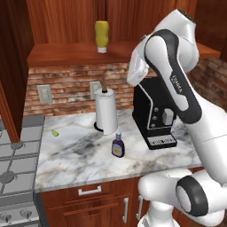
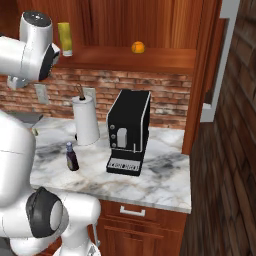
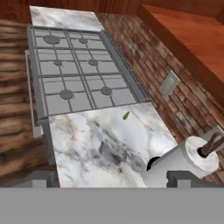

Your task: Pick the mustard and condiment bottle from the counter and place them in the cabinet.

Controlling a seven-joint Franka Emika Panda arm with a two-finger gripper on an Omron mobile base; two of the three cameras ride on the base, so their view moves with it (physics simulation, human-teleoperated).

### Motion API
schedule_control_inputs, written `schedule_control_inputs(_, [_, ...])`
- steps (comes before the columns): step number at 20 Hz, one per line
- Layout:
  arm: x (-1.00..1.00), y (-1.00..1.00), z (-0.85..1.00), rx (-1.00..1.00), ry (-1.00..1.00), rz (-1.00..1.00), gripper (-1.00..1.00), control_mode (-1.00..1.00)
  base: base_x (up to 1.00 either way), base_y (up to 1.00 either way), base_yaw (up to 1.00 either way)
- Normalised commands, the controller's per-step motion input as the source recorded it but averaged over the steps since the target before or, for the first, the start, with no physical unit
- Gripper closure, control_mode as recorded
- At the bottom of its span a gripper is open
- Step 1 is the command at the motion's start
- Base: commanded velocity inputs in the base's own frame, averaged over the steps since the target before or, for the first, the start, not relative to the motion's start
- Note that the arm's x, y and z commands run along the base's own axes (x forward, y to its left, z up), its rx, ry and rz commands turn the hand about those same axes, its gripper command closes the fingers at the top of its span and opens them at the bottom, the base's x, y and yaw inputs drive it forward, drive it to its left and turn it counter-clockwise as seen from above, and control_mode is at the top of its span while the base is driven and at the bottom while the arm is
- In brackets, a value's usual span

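Left base view: the tall yellow plastic mustard bottle (image 1: 102,35) stands cap-down on the reddish wooden cabinet shelf (image 1: 66,53); the small dark brown condiment bottle (image 1: 118,146) stands on the veined marble bench (image 1: 75,155), near the white paper-towel roll (image 1: 106,111). Right base view: the condiment bottle stands left of the black coffee machine (image 2: 129,131). Hand view: the pincer (image 3: 111,180) has its tips wide apart, clamped on nothing.

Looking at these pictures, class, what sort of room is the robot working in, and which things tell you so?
A home kitchen, rendered rather than real. A gas stove adjoins a marble counter holding a coffee machine and a paper towel roll.
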Motion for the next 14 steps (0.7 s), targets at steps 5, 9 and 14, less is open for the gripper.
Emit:
schedule_control_inputs(5, [-0.85,0.0,-0.56,0.0,-0.01,-0.02,-1.0,-1.0,0.0,0.0,0.0])
schedule_control_inputs(9, [-0.55,0.0,-0.54,0.0,0.0,-0.02,-1.0,-1.0,0.0,0.0,0.0])
schedule_control_inputs(14, [-0.14,0.0,-0.43,0.0,0.0,-0.05,-1.0,-1.0,0.0,0.0,0.0])
